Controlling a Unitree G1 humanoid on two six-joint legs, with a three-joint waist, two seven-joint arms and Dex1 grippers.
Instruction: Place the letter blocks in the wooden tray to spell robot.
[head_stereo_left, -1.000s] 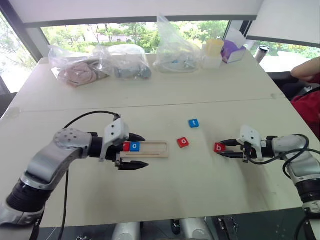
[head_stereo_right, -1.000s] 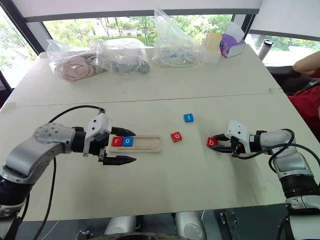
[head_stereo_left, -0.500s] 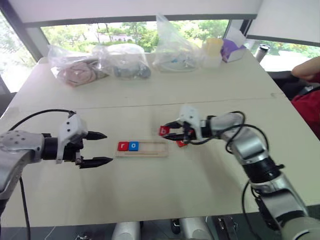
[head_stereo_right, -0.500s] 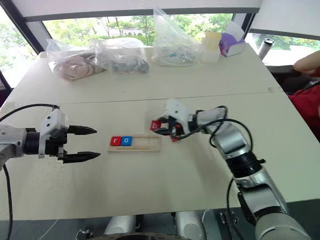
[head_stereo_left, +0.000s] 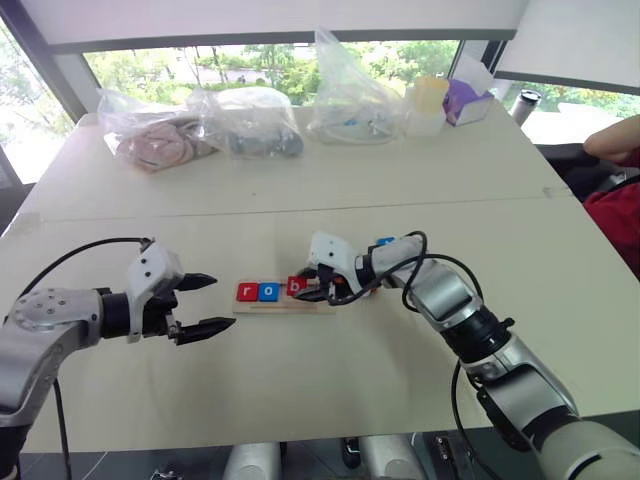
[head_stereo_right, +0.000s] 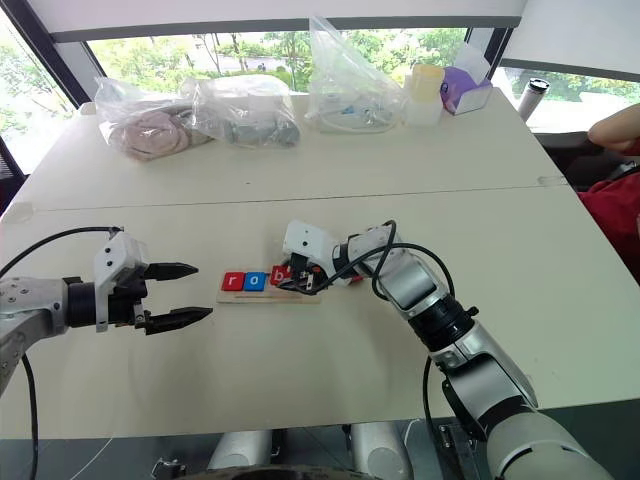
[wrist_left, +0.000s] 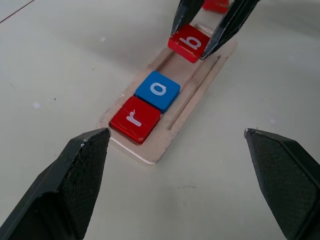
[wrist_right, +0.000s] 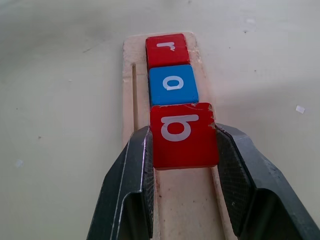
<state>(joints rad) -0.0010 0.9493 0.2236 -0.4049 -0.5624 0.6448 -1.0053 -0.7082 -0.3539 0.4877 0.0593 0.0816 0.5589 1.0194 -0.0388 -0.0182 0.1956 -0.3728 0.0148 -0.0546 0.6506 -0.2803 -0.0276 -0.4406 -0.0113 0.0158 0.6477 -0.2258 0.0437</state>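
My left gripper (head_stereo_left: 203, 304) stands with its fingers wide apart and nothing between them, above the tabletop just beside the left end of the wooden tray (wrist_left: 197, 102). If I swing this arm inward, a fingertip may strike the tray end and shove the whole row out of line under the other arm.

Inside the tray, the red r block (wrist_left: 135, 119) sits at the left end. The blue o block (wrist_left: 157, 90) lies against it.

My right gripper (wrist_right: 182, 160) is clamped on the red b block (wrist_right: 183, 134), one finger on each side edge. The block hangs over the third slot, next to the blue o; I cannot tell whether its near edge already touches it.

Risks at release, as I judge them:
- The b looks slightly raised and tilted, so it may land on the tray rail instead of seating flat.
- It may ride up on the blue o and displace it.
- The fingers straddle the tray, so spreading them may catch its rails.

The second red o block (wrist_left: 216, 5) waits beyond the tray's right end.
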